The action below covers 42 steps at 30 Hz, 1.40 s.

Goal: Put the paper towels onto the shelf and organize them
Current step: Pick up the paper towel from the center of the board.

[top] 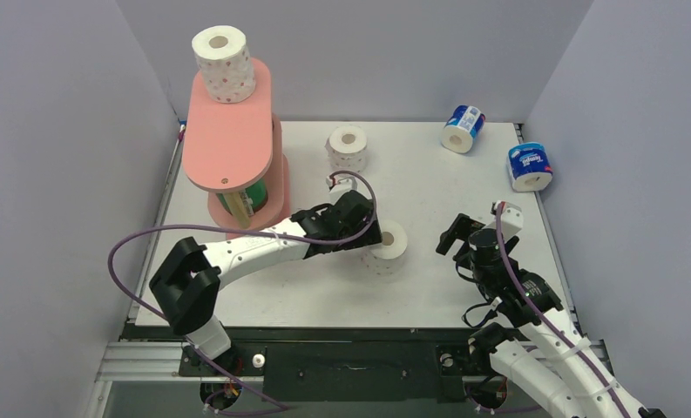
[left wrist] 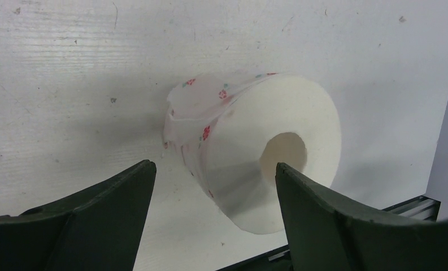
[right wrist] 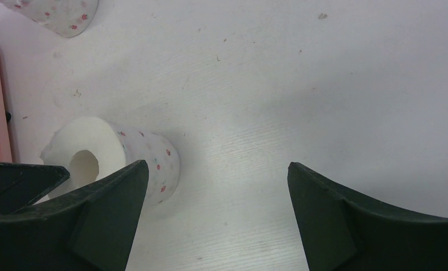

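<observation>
While both arms reach out from the near edge of the white table (top: 429, 187), the right pincer (right wrist: 217, 164) hangs over bare tabletop with its jaws wide apart, holding nothing. Just to its left, near the middle of the table, a white roll with red dots (top: 392, 243) stands upright, its hollow end turned up. The left pincer (left wrist: 214, 166) is lowered at this roll with its jaws apart. The roll stands just ahead of the dark fingers (left wrist: 97, 220) and is not clamped; whether either finger touches it cannot be told.

Farther back, a second dotted roll (top: 348, 148) stands upright on the table, free of both arms. At the table's left rear rises the pink shelf (top: 228, 139), its boards joined by pale posts. A green-wrapped roll (top: 254, 198) sits under the top board, partly hidden by it. A third dotted roll (top: 224, 63) stands upright on the far end of the top board.

Across the table at the far right, two blue-and-white wrapped rolls rest on the tabletop, well apart from the shelf: one (top: 463, 128) on its side near the back wall, the other (top: 530, 166) at the right edge.
</observation>
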Each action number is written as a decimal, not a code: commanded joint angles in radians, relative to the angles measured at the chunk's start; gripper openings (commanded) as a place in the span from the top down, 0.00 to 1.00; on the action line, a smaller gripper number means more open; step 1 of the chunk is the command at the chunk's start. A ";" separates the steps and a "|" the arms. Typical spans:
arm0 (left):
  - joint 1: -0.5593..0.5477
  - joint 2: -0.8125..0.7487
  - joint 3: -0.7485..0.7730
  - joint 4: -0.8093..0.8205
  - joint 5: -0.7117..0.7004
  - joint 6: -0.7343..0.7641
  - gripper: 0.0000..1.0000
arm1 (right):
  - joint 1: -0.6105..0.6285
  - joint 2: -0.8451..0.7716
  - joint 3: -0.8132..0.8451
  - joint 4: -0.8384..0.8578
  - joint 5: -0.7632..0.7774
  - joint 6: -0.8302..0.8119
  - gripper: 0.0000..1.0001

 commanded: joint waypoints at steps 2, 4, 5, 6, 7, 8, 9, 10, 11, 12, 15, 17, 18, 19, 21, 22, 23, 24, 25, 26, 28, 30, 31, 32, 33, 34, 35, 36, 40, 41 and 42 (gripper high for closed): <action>-0.011 0.034 0.066 0.018 -0.019 0.000 0.25 | -0.007 0.001 -0.007 0.032 0.000 0.010 0.12; -0.012 0.040 0.067 0.018 -0.024 0.001 0.26 | -0.008 -0.001 -0.009 0.032 -0.001 0.011 0.12; -0.012 0.041 0.067 0.018 -0.028 0.003 0.26 | -0.008 -0.001 -0.009 0.032 0.000 0.011 0.12; -0.012 0.043 0.068 0.016 -0.031 0.004 0.28 | -0.007 -0.003 -0.011 0.032 0.000 0.010 0.12; -0.012 0.045 0.068 0.015 -0.035 0.005 0.28 | -0.008 -0.003 -0.011 0.032 0.000 0.011 0.12; -0.012 0.046 0.068 0.014 -0.037 0.006 0.30 | -0.006 -0.003 -0.011 0.032 -0.001 0.011 0.12; -0.012 0.047 0.069 0.013 -0.040 0.006 0.31 | -0.007 -0.003 -0.012 0.033 -0.001 0.010 0.12; -0.013 0.047 0.069 0.013 -0.040 0.008 0.32 | -0.008 -0.004 -0.012 0.033 -0.002 0.011 0.12; -0.013 0.048 0.070 0.013 -0.041 0.009 0.35 | -0.008 -0.004 -0.013 0.033 -0.001 0.010 0.12; -0.013 0.048 0.070 0.014 -0.041 0.011 0.36 | -0.007 -0.003 -0.013 0.032 -0.001 0.012 0.12; -0.012 0.050 0.070 0.016 -0.040 0.013 0.40 | -0.008 -0.003 -0.014 0.031 -0.002 0.012 0.12; -0.012 0.052 0.070 0.018 -0.034 0.016 0.41 | -0.008 -0.006 -0.014 0.033 -0.001 0.013 0.12; -0.013 0.052 0.069 0.022 -0.031 0.019 0.42 | -0.007 -0.005 -0.014 0.032 -0.001 0.013 0.12; -0.013 0.053 0.068 0.023 -0.029 0.020 0.44 | -0.009 -0.005 -0.015 0.032 -0.001 0.013 0.12; -0.013 0.055 0.066 0.029 -0.024 0.022 0.47 | -0.007 -0.005 -0.016 0.033 0.000 0.012 0.12; -0.012 0.056 0.065 0.030 -0.021 0.024 0.50 | -0.007 -0.005 -0.016 0.033 0.001 0.012 0.12; -0.012 0.058 0.064 0.031 -0.018 0.025 0.52 | -0.008 -0.006 -0.016 0.032 0.001 0.013 0.12; -0.012 0.057 0.063 0.032 -0.015 0.027 0.56 | -0.008 -0.006 -0.017 0.032 0.001 0.013 0.12; -0.012 0.057 0.063 0.035 -0.013 0.028 0.57 | -0.007 -0.005 -0.017 0.033 0.001 0.013 0.12; -0.012 0.057 0.062 0.036 -0.011 0.030 0.60 | -0.007 -0.005 -0.017 0.032 0.001 0.013 0.12; -0.014 0.056 0.063 0.039 -0.009 0.033 0.64 | -0.007 -0.002 -0.017 0.033 0.001 0.013 0.12; -0.014 0.055 0.062 0.040 -0.005 0.037 0.69 | -0.008 -0.001 -0.017 0.035 0.000 0.013 0.12; -0.015 0.054 0.063 0.042 -0.002 0.040 0.71 | -0.007 0.000 -0.017 0.035 0.000 0.013 0.12; -0.015 0.053 0.063 0.043 -0.002 0.041 0.75 | -0.008 0.001 -0.017 0.036 0.000 0.013 0.12; -0.017 0.052 0.063 0.043 0.000 0.044 0.77 | -0.008 0.000 -0.017 0.037 0.001 0.012 0.12; -0.018 0.047 0.066 0.043 0.000 0.046 0.81 | -0.008 0.002 -0.017 0.037 0.000 0.013 0.12; -0.020 0.044 0.067 0.041 -0.001 0.050 0.82 | -0.008 0.002 -0.017 0.036 0.000 0.013 0.12; -0.023 0.036 0.071 0.040 -0.003 0.052 0.85 | -0.008 0.003 -0.016 0.036 -0.001 0.013 0.12; -0.040 0.005 0.098 0.010 -0.014 0.064 0.94 | -0.008 0.003 -0.009 0.038 0.001 0.010 0.12; -0.042 -0.002 0.105 0.003 -0.019 0.070 0.95 | -0.007 0.004 -0.007 0.039 0.001 0.009 0.12; -0.049 -0.017 0.119 -0.011 -0.023 0.073 0.98 | -0.008 0.005 -0.003 0.039 0.000 0.008 0.12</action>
